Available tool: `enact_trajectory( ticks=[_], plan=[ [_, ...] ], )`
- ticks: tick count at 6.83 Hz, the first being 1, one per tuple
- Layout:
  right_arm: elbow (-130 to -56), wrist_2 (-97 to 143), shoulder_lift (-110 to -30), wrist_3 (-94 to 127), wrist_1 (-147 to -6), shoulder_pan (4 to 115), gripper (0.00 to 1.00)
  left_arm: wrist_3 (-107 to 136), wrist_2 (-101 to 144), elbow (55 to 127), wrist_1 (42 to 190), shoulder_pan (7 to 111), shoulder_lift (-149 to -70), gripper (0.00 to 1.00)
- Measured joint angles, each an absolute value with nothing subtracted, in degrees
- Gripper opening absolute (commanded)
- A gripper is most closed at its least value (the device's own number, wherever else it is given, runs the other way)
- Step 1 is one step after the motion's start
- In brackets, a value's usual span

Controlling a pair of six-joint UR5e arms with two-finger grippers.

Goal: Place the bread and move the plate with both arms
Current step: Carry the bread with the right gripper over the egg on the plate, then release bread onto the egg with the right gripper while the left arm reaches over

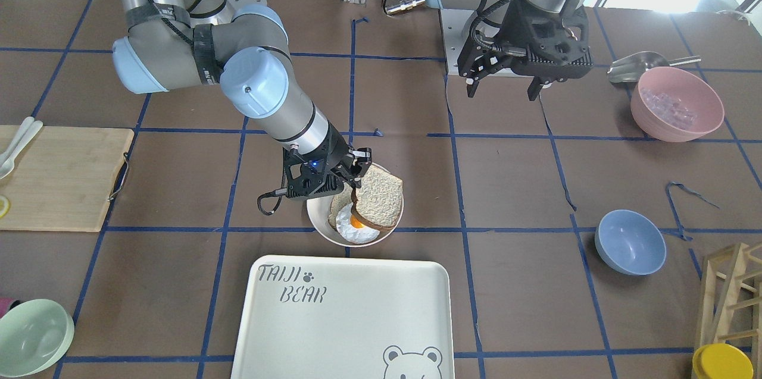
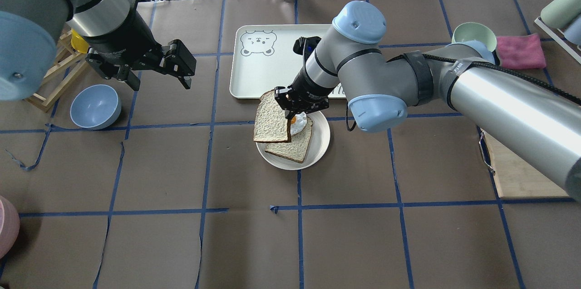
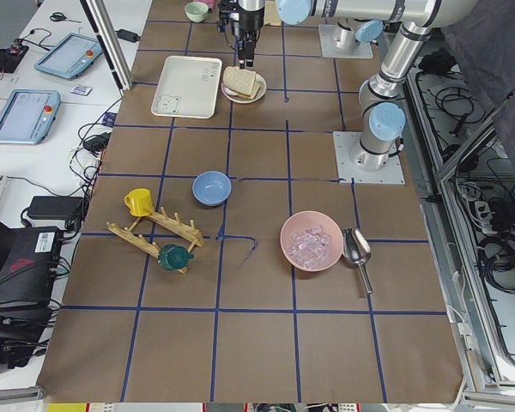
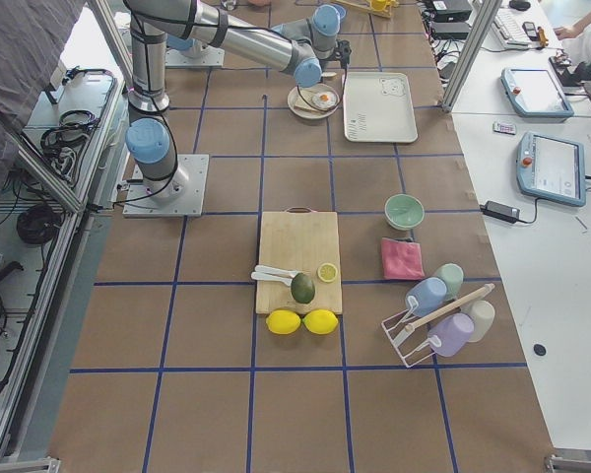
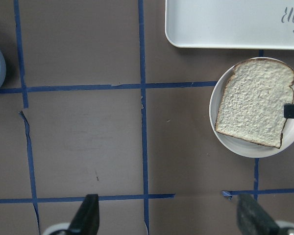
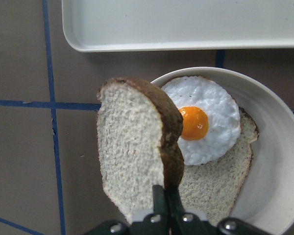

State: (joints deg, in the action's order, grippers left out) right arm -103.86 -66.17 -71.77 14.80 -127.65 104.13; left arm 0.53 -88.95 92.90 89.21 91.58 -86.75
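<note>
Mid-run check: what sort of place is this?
Probably a robotics lab: a brown paper-covered table gridded with blue tape, two silver-grey robot arms mounted on it, and blue-edged teach pendants on the white side bench.

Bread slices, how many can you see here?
2. The bread is pinched on edge in the right gripper, over the edge of the plate. A second slice lies flat in it under a fried egg. I see no others.
</note>
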Motion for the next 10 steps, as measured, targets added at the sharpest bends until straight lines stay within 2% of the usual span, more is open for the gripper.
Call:
enact_trajectory(
  ticks=[9, 10],
  plan=[
    [-109.57, -61.70, -71.84, 12.96, -131.85, 101.42, 0.00, 0.02, -89.04, 92.98, 89.17, 91.38, -87.11, 1.00],
    [-109.75, -61.62, -71.77, 12.78, -131.95, 101.38, 0.02, 0.27, -88.87, 93.14, 89.05, 91.39, -87.82, 1.00]
  ],
)
